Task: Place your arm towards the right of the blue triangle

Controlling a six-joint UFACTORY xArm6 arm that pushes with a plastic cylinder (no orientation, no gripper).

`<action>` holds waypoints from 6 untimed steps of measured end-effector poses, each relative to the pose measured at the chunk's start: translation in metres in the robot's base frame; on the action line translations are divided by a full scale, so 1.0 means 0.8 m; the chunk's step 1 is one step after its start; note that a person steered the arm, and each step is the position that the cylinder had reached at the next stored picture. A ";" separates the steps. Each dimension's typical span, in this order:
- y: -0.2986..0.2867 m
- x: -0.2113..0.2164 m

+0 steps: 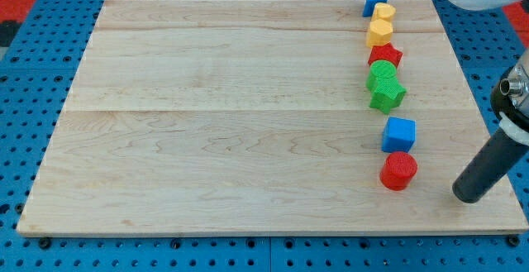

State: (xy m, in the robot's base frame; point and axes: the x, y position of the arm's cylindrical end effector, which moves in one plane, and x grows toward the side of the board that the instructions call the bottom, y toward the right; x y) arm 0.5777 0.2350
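The counter [248, 140] is a pale wooden board resting on a blue perforated base [25, 82].

The end effector is a straight dark rod with no jaws; it has nothing to open, close or clamp, and it holds nothing. My tip [469, 196] rests on the counter near the view's bottom right corner, clear of every block.

The blue triangle [374, 1] lies at the view's top, at the far edge of the counter, at the head of a column of blocks. It is well apart from my tip: my tip sits far toward the view's bottom and to the view's right of it.

Column order, from the view's top to the view's bottom:
- blue triangle
- yellow block [383, 12], just beside the triangle; shape not clear
- yellow block, second [380, 33], roughly hexagonal, touching the first
- red star-like block [385, 55]
- green rounded block [382, 74]
- green star-like block [388, 94], touching the green block above it
- blue cube [399, 134], set apart below a gap
- red cylinder [398, 171], just below the cube

The red cylinder is the block nearest my tip; it lies to the view's left of my tip, not touching.
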 end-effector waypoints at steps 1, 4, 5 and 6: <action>0.000 0.000; 0.133 -0.184; 0.133 -0.333; 0.130 -0.459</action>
